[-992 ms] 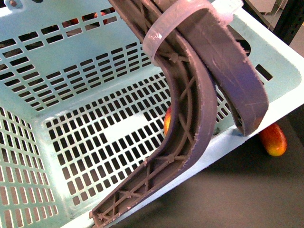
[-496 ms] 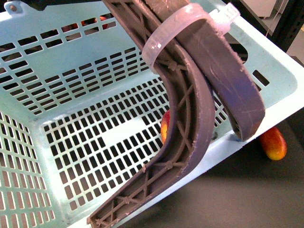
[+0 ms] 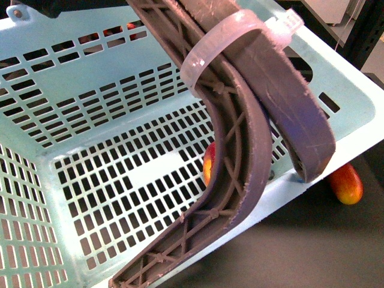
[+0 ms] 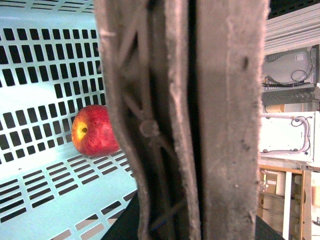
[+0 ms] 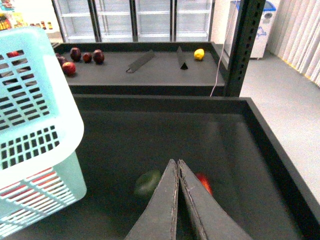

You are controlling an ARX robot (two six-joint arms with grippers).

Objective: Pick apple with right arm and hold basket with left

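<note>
The turquoise basket (image 3: pixel 108 90) hangs tilted close to the front camera, and its two brownish-grey handles (image 3: pixel 240 138), bound by a clear band, cross the view. The handles (image 4: pixel 200 120) fill the left wrist view. My left gripper is shut on them and its fingers are hidden. The red apple (image 4: pixel 95 130) lies inside the basket against the slotted wall; in the front view the apple (image 3: pixel 207 165) shows partly behind a handle. My right gripper (image 5: pixel 176 162) is shut and empty, out over a dark bin floor, apart from the basket (image 5: pixel 30 125).
A red-and-yellow mango-like fruit (image 3: pixel 345 183) lies on the dark surface beside the basket. Below the right gripper lie a blurred green fruit (image 5: pixel 147 182) and a red fruit (image 5: pixel 203 182). A black post (image 5: pixel 243 45) and a shelf with fruit (image 5: pixel 70 67) stand behind.
The basket and its handles have shifted slightly left and down in the front view. A dark part has come into view at the top left.
</note>
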